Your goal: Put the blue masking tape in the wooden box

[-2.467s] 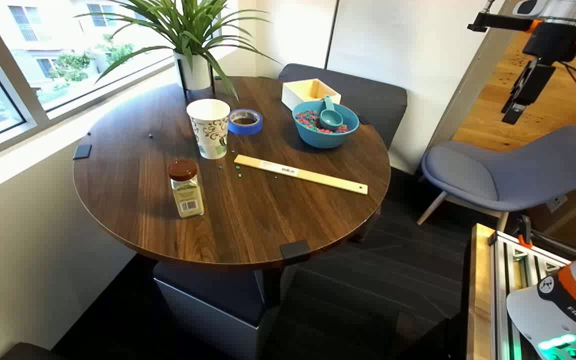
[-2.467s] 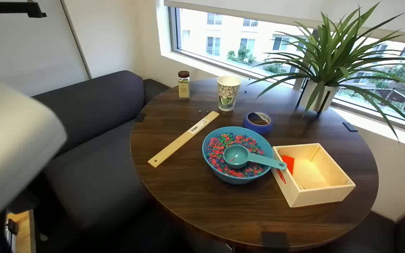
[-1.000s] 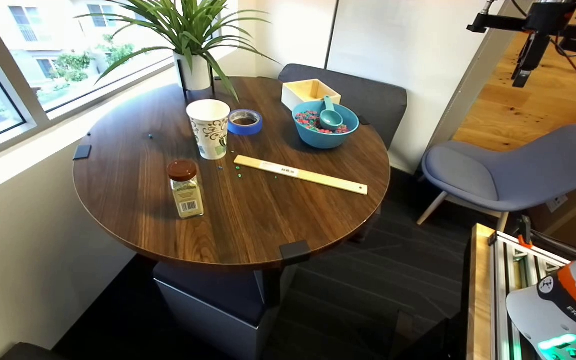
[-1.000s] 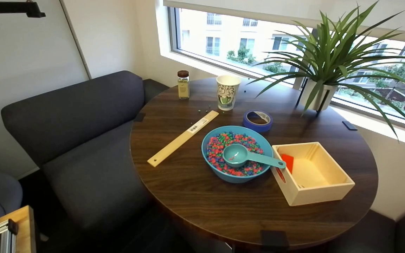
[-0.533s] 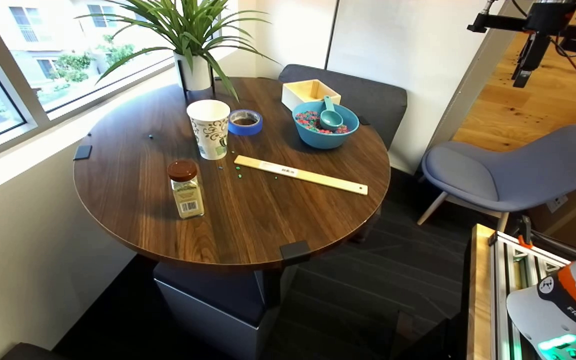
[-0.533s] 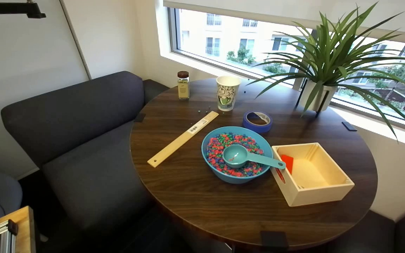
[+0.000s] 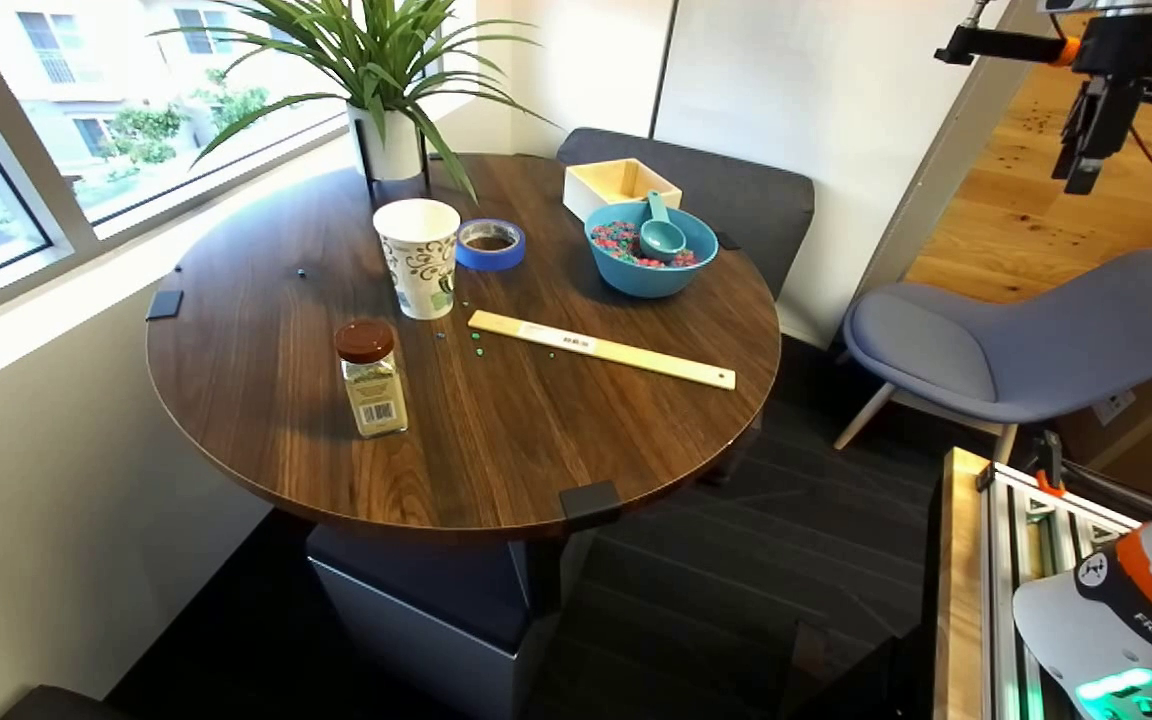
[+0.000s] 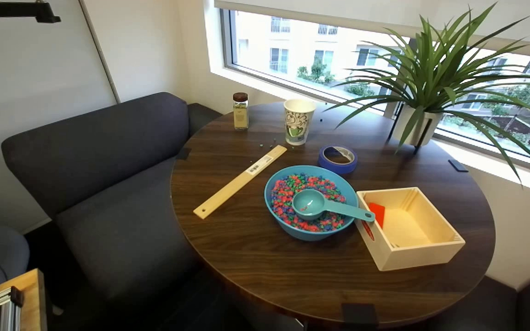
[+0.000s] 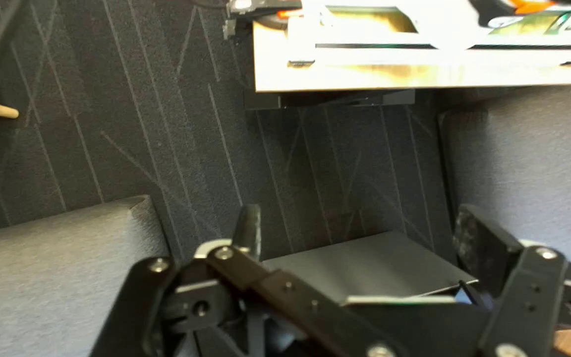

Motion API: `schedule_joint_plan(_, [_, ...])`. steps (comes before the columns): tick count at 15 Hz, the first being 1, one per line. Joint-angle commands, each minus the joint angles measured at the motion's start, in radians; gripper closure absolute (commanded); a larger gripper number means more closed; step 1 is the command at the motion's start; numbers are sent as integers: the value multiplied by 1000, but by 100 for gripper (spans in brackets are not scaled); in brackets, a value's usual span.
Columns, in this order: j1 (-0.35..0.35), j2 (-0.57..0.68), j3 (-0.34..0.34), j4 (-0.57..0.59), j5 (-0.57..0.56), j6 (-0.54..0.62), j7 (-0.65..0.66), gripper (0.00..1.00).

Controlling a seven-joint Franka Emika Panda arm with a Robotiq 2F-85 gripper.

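The roll of blue masking tape (image 8: 337, 167) lies flat on the round brown table (image 8: 256, 257), outside the wooden box (image 8: 423, 257). It is near the white cup (image 8: 296, 122), which stands up and has curly lines on it, and near the blue bowl (image 8: 308, 236) too. The bowl holds lots of tiny red, green and blue bits (image 8: 285, 204), and a blue-green scoop (image 8: 322, 205) lies on them, its handle poking over the bowl's edge toward the box. The box is just beside the bowl, and a red patch (image 8: 377, 214) shows inside it. A long, flat wooden strip (image 8: 242, 181) with a white sticker (image 8: 259, 166) lies on the table. A jar (image 8: 241, 117) with a brown lid stands up, well apart from the bowl. A few loose dots (image 7: 479, 351) lie near the cup and the strip. A leafy green plant (image 7: 371, 65) sits in a white pot (image 7: 394, 150) by the window (image 7: 111, 90). The robot's gripper (image 9: 359, 228) hangs in the air, well apart from the table and the tape. In an exterior view it shows near the top corner, with a grey chair (image 7: 921, 330) lower down. In the wrist view its jaws are spread wide, and the dark floor (image 9: 191, 148) with pale lines shows between and past them.
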Motion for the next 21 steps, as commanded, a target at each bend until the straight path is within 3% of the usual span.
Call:
schedule_joint_plan(1, [10, -161, 57, -134, -1, -51, 4, 0])
schedule_joint_plan(5, [139, -205, 185, -182, 58, 47, 45, 0])
schedule_joint_plan(9, [272, -86, 330, -100, 125, 182, 201, 0])
schedule_joint_plan(11, [284, 22, 393, -38, 139, 294, 355, 0])
schedule_joint_plan(13, [271, 151, 407, 66, 158, 294, 466, 0])
schedule_joint_plan(14, [286, 7, 405, -47, 133, 302, 395, 0])
schedule_joint_plan(17, [275, 139, 411, 45, 140, 305, 448, 0])
schedule_joint_plan(21, [262, 166, 417, 57, 146, 273, 499, 0])
